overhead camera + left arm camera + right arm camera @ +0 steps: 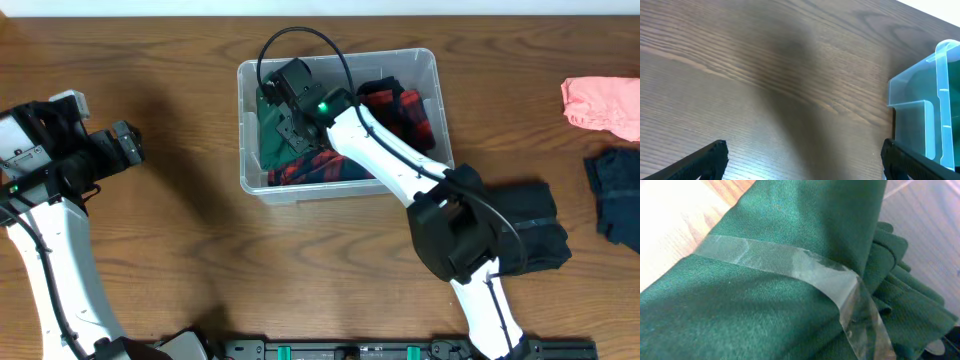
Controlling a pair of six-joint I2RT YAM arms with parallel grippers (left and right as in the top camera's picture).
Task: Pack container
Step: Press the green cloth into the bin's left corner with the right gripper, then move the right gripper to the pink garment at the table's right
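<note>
The container (425,62), a clear plastic tub, stands at the table's centre back. It holds a green cloth (272,138) at its left and a red-and-black plaid cloth (405,108) at its right and front. My right gripper (287,98) reaches down inside the tub's left part, over the green cloth. In the right wrist view the green cloth (765,305) fills the frame and hides the fingers, and a clear plastic strip (805,270) crosses it. My left gripper (805,160) is open and empty over bare wood left of the tub (920,120).
A black cloth (535,235) lies on the table right of the tub, partly under the right arm. A pink cloth (600,105) and a dark blue cloth (618,195) lie at the right edge. The left arm (60,150) stands at the far left.
</note>
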